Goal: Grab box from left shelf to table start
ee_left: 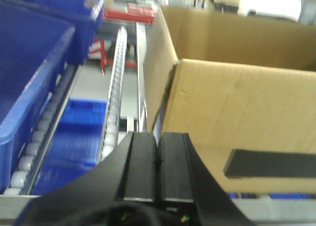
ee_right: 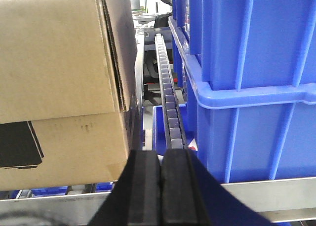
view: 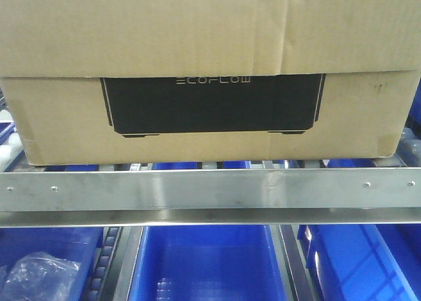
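Evidently the ECOFLOW carton (view: 210,130) sits on the shelf (view: 197,215), resting on roller tracks (ee_right: 167,88) just behind the steel front rail (view: 316,186), its long side running left to right along that rail (the table is not in view). Both grippers have their fingers pressed together, holding nothing. The left gripper (ee_left: 158,137) hangs just off the carton's near-left corner, cardboard to its right; the right gripper (ee_right: 161,154) points into the gap between the carton's right end and stacked blue bins (ee_right: 247,88), cardboard to its left. Neither arm looks nearer, so a squeeze on both short ends seems called for.
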Controlling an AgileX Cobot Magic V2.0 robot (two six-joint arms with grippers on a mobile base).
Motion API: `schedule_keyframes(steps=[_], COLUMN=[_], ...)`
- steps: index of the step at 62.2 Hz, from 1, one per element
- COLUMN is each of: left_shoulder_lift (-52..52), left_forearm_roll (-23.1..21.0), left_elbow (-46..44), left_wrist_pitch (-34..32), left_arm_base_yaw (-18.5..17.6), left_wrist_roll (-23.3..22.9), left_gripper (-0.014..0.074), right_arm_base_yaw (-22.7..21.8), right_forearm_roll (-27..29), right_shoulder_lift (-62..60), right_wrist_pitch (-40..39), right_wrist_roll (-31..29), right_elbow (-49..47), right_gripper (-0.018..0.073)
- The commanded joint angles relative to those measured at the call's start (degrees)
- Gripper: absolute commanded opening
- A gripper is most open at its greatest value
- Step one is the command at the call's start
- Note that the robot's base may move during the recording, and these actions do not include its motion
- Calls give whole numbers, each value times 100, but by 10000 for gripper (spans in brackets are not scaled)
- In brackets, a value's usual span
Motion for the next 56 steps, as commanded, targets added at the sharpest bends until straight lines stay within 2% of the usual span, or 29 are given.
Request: schedule_keyframes(steps=[1, 16, 23, 31, 33, 38, 41, 45, 49, 56], left_shoulder_lift=[487, 1744, 2305, 2971, 3097, 3469, 3689, 4010, 4285, 4783], left_forearm_roll=[-40, 12, 396, 831, 965, 1484, 1640, 1653, 1632, 1635], left_elbow=[-578, -1456, -1800, -2256, -2353, -2670, -2904, -3172, -3417, -3871], left_wrist_pitch=[-172, -23, -23, -1, -1, 25, 109, 254, 319, 400], left_arm_base_yaw=[-29, -95, -401, -924, -1022, -1233, -1293, -1308, -1308, -1308], left_wrist_roll=[35, 25, -50, -100, -220, -907, -1175, -1246, -1246, -1280], left_gripper=[-95, -95, -95, -95, -95, -95, -95, -84, -25, 193], right_arm_base_yaw=[-28, -28, -28, -28, -28, -28, -28, -28, -28, -28], right_forearm_roll=[3, 3, 3, 3, 3, 3, 3, 3, 3, 3], right_shoulder_lift=[-57, -57, -57, -57, -57, -57, -57, -57, -57, -57], right_wrist_pitch=[-513, -513, -513, -513, -513, -513, -513, -513, -513, -513], right_wrist_roll=[-31, -31, -31, -31, -31, -31, -31, -31, -31, -31], right_elbow=[-102, -102, -102, -102, -102, -102, -102, -102, -102, -102], right_gripper=[52, 52, 52, 52, 52, 52, 52, 52, 52, 52])
